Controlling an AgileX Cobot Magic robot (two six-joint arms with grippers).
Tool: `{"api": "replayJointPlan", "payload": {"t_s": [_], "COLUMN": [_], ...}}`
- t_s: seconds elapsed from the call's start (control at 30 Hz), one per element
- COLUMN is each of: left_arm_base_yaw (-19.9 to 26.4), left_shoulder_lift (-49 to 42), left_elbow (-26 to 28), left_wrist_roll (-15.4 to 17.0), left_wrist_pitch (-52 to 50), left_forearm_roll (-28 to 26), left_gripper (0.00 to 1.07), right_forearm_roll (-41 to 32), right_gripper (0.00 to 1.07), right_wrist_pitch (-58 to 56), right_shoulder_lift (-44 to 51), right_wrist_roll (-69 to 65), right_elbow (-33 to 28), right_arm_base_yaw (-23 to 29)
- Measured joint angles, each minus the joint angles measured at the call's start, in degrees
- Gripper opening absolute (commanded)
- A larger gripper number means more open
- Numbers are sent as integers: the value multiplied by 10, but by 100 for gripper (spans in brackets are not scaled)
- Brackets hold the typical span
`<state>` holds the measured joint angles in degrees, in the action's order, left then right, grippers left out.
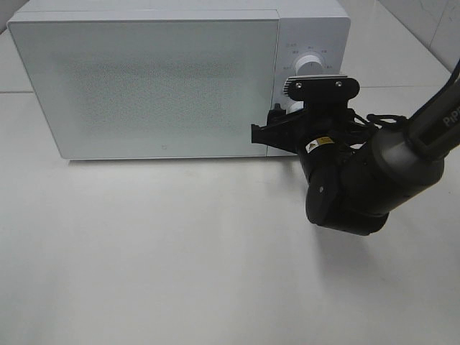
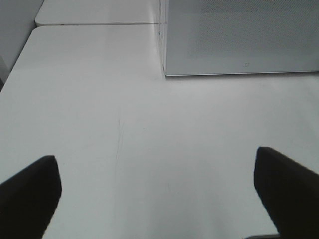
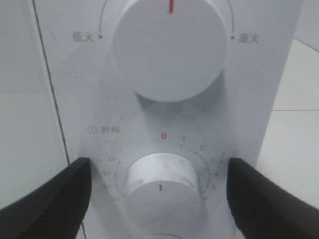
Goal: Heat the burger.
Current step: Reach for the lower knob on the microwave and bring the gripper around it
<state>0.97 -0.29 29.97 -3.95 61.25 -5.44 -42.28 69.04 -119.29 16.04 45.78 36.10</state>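
Apparently the door point(image 1: 144, 79) is shut, burger unseen. The timer knob point(image 3: 160, 186) is flanked, ungripped, by the spread right claw point(image 3: 158, 167). The left claw point(image 2: 154, 157) is spread too. Turning is judged left to do.

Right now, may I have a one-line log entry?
microwave door: closed | right gripper: open, flanking timer knob | left gripper: open, empty

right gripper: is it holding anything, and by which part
Nothing is held. The right gripper is open, its jaws either side of the lower dial of the microwave, clear of it. The left gripper is open too, over the table.
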Motion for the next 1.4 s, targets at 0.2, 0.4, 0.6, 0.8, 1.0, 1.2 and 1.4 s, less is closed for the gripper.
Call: {"api": "replayJointPlan", "payload": {"t_s": [0.2,0.4,0.6,0.8,1.0,1.2,1.4], "left_arm_base_yaw": [0,0,0,0,0,0,0], "left_shoulder_lift": [0,0,0,0,0,0,0], "left_elbow": [0,0,0,0,0,0,0], "left_wrist_roll": [0,0,0,0,0,0,0], "left_wrist_pitch": [0,0,0,0,0,0,0], "left_forearm_roll": [0,0,0,0,0,0,0], "left_gripper": [99,99,99,99,99,99,99], "right_forearm_roll": [1,3,4,-1,0,2,3], "right_gripper": [74,65,33,1,0,0,0], "right_wrist_pitch": [-1,-1,-3,-3,-3,-3,-3], "right_shoulder_lift": [-1,-1,-1,-1,-1,-1,-1], "right_wrist_roll": [-7,-9,-15,-31,-40,-62,-76], "right_elbow": [0,0,1,1,1,1,1], "right_arm_base_yaw": [-1,-1,-1,-2,-2,-2,-2]}}
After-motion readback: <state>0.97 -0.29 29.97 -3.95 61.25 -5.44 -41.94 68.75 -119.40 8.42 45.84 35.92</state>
